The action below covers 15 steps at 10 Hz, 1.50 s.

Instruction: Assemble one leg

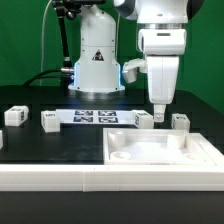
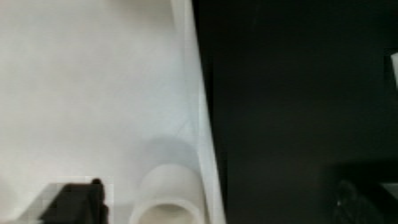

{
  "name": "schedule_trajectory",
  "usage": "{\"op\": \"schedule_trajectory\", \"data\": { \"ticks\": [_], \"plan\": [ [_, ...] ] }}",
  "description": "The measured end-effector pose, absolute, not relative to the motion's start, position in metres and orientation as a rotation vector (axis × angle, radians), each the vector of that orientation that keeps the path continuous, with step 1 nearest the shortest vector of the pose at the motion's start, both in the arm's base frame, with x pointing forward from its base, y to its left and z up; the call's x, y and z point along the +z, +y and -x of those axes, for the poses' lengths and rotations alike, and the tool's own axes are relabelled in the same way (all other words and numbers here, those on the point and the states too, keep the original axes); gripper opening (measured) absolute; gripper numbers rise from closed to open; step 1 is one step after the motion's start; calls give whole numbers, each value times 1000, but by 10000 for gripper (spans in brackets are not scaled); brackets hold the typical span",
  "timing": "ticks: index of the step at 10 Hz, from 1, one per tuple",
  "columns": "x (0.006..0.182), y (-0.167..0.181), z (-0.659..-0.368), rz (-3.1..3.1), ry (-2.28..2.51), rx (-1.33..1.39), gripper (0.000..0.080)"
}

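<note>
Exterior view: the two-finger gripper (image 1: pixel 158 112) hangs just behind the large flat white panel (image 1: pixel 160 152). It is between the leg (image 1: pixel 143 119), a small white tagged plastic block, and its twin (image 1: pixel 180 121) on the black table (image 1: pixel 40 145).

Wrist view: dark fingers (image 2: pixel 71 203) stand wide apart, gripping nothing, over the smooth panel's edge and matte table.

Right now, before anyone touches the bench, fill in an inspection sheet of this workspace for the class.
Surface: black table.
Job's things: white panel in front; four legs standing apart: first leg and second leg at the exterior view's left; third leg and fourth leg at its right.
Clutter: marker board behind.
Grippers: pincer open, empty, low between the third and fourth legs.
Cables: black one and thin white one by the arm's base.
Surroundings: arm's base, green backdrop.
</note>
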<state>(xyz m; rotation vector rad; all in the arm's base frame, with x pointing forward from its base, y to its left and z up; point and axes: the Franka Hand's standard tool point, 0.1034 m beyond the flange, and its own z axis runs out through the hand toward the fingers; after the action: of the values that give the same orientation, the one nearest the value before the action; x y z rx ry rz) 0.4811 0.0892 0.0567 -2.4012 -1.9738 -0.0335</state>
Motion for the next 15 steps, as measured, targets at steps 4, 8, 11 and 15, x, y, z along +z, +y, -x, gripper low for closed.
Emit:
{"op": "schedule_trajectory", "data": {
  "ticks": [4, 8, 11, 15],
  "plan": [
    [41, 109, -470, 2800, -1304, -101, 649],
    [38, 128, -468, 2957, -777, -76, 649],
    [38, 130, -468, 3007, -450, -62, 649],
    [35, 151, -456, 3014, 118, -47, 649]
  ]
}}
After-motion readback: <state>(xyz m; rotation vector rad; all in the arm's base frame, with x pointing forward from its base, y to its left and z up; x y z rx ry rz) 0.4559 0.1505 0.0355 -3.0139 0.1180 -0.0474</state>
